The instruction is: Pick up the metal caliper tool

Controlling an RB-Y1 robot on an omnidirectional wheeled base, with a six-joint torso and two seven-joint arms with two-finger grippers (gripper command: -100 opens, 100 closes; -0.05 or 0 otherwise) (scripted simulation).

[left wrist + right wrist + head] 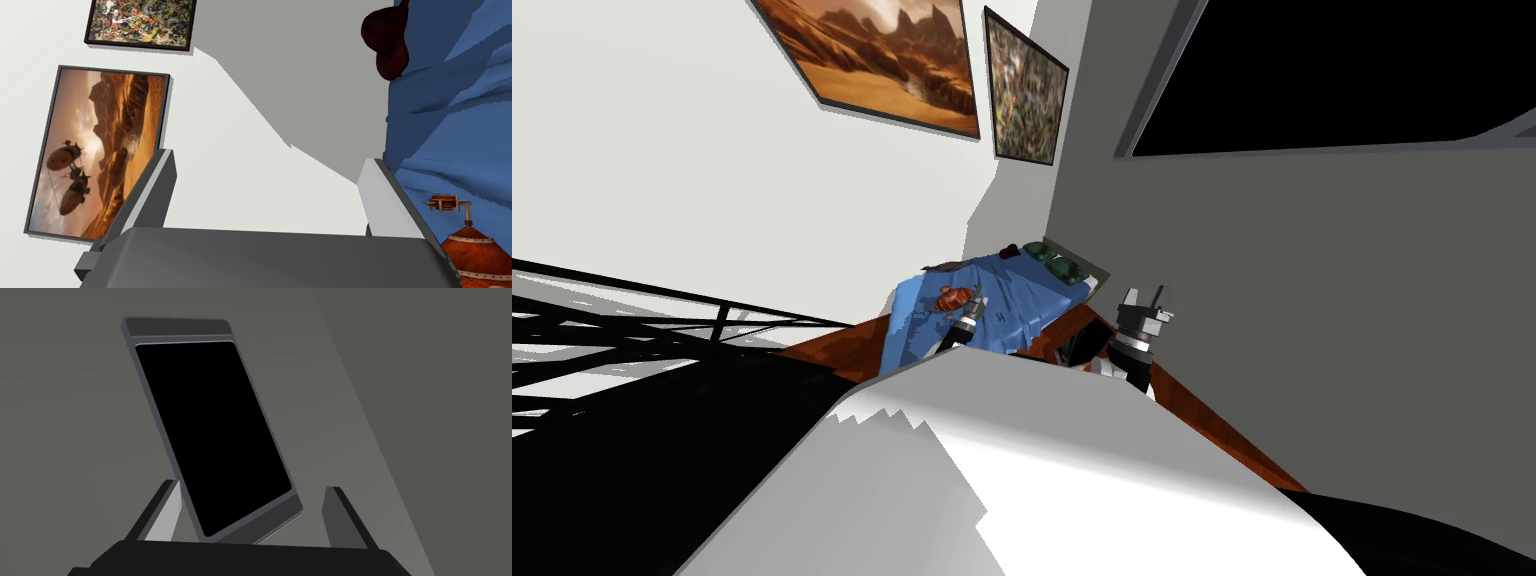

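Our left fingers (pixel 150 195) stand wide apart, with nothing between them but bare wall. They hang over the bed (pixel 1032 310), above its blue blanket (pixel 450 125).

We cannot pick out anything that is plainly a caliper. The thing closest to the fingers is a rust-orange thing (pixel 475 255) lying on the blanket. It has a rounded body with pale bands, and a thin stem rises from its top to a small brass-coloured crosspiece (pixel 442 202). It lies outside the gap, just beside the outer face of one finger; we cannot tell whether it touches that finger. The crosspiece sits beside that finger, a little short of its tip.

In the head view the rust-orange thing lies partway along the bed, on the side nearer the white wall, and the left fingers are right beside it.

Farther toward the bed's head a dark red lump (pixel 387 40) rests at the blanket's edge, well apart from the fingers. Two green pillows (pixel 1057 262) lie at the head end.

Our right fingers (pixel 340 513) are likewise spread and hold nothing. They are raised off the bed's other side, away from the rust-orange thing and near the grey wall.
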